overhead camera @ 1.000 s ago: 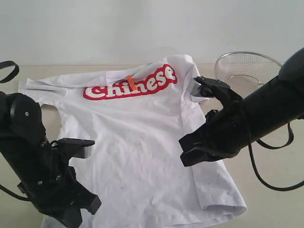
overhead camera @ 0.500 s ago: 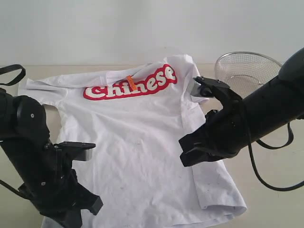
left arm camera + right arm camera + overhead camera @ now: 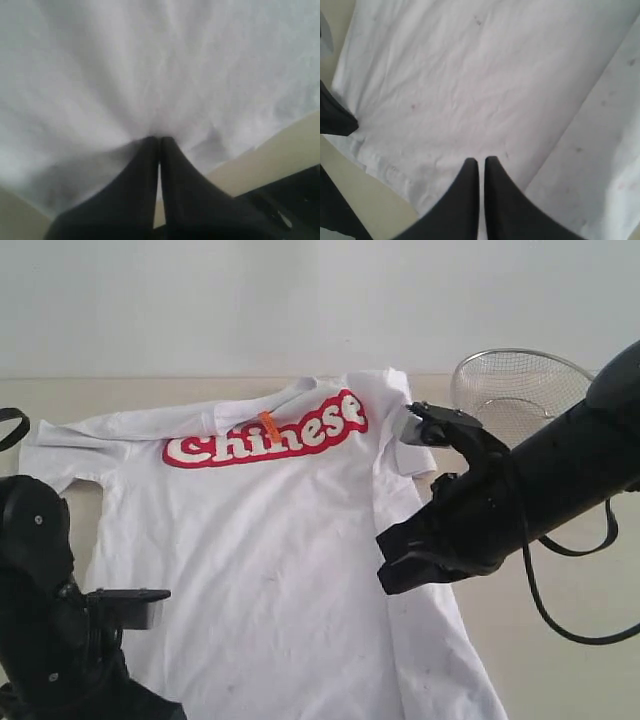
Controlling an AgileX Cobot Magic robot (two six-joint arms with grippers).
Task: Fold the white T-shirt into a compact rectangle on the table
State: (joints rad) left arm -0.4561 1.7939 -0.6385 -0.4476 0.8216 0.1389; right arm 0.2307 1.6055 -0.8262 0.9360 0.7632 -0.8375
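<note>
Nearest, we see the left end effector (image 3: 160, 139) clenched on puckered fabric of the white T-shirt (image 3: 280, 540) spread on the bench (image 3: 590, 680), the right end effector (image 3: 388, 576) angled down, clenched over its folded side, and red-outlined "Chinese" lettering (image 3: 265, 435) beyond.

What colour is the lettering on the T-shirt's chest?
The lettering is white with a thick red outline; the exterior view shows it best.

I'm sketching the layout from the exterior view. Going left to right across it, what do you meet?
From the left: left arm → red-outlined Chinese lettering → right arm's fingers → wire-mesh basket.
</note>
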